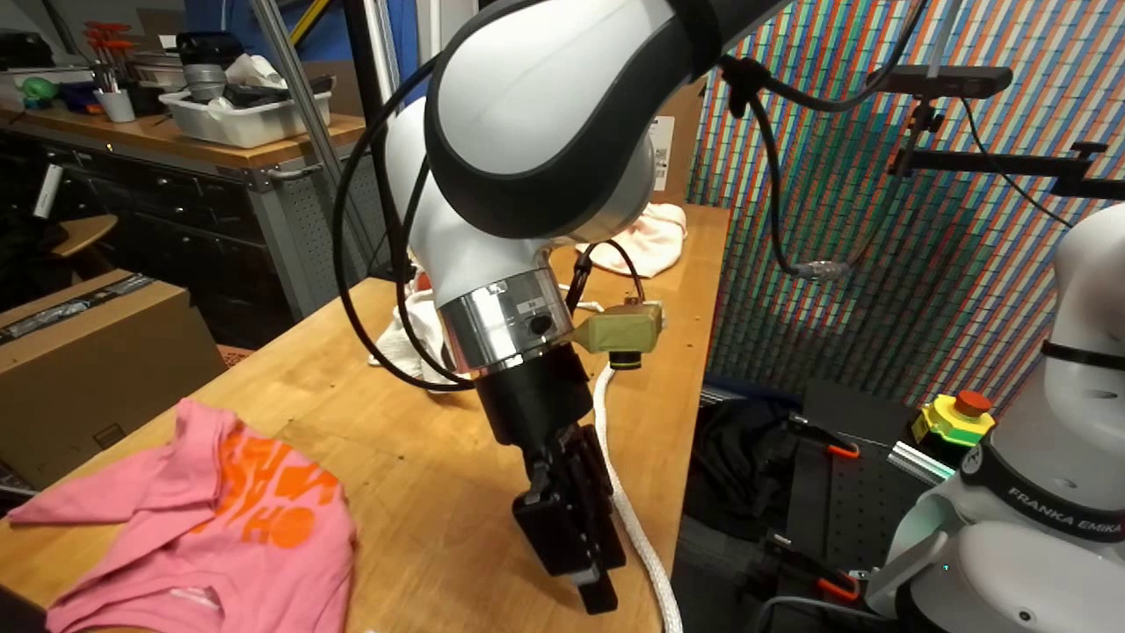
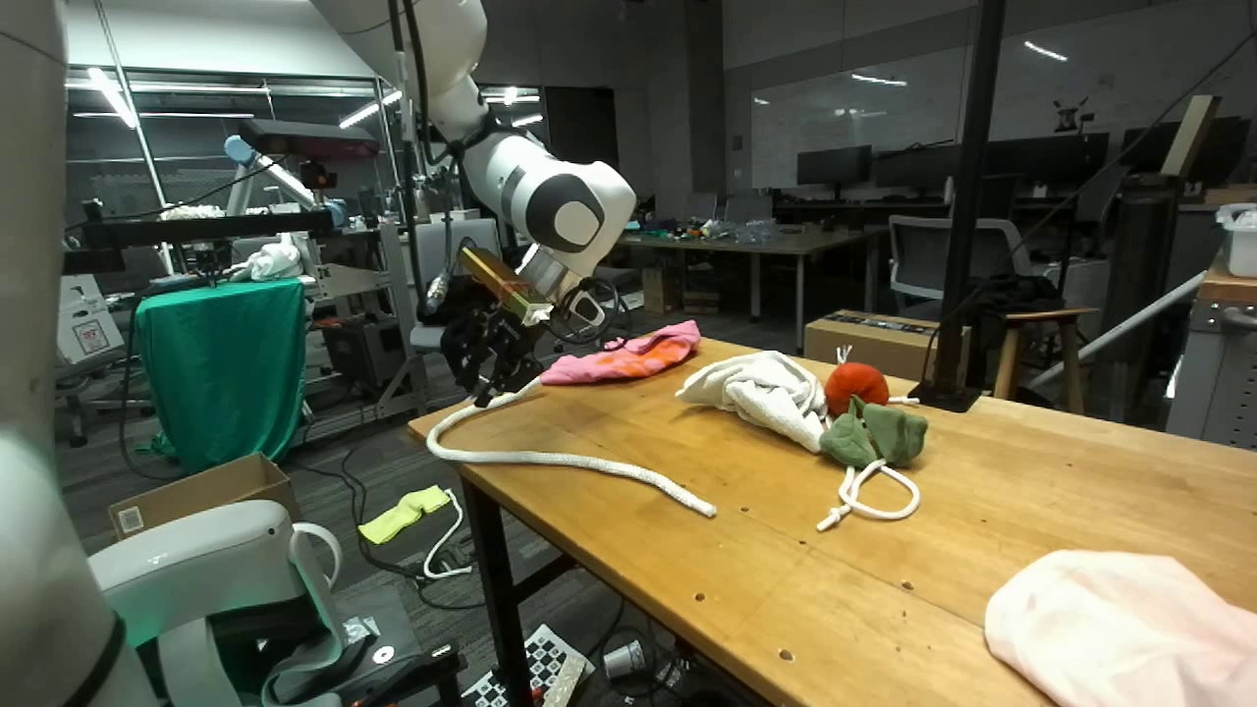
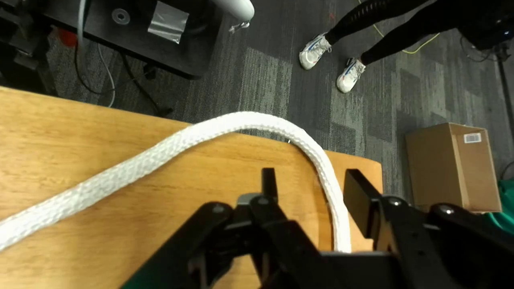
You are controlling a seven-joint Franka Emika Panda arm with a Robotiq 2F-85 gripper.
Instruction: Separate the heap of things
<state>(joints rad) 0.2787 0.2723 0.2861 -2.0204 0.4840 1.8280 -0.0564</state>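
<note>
Here, wooden table (image 2: 766,471) above gray carpet (image 3: 265,88).

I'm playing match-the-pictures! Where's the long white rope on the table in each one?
In an exterior view: rope in the lower half, just right of centre.
In an exterior view: rope just below centre, mostly left.
In the wrist view: rope arching from the left edge to the tool.
Shared landmark: the wooden table in all three.

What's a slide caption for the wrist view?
Open gripper over a white rope that bows past the edge of a wooden table.
</note>
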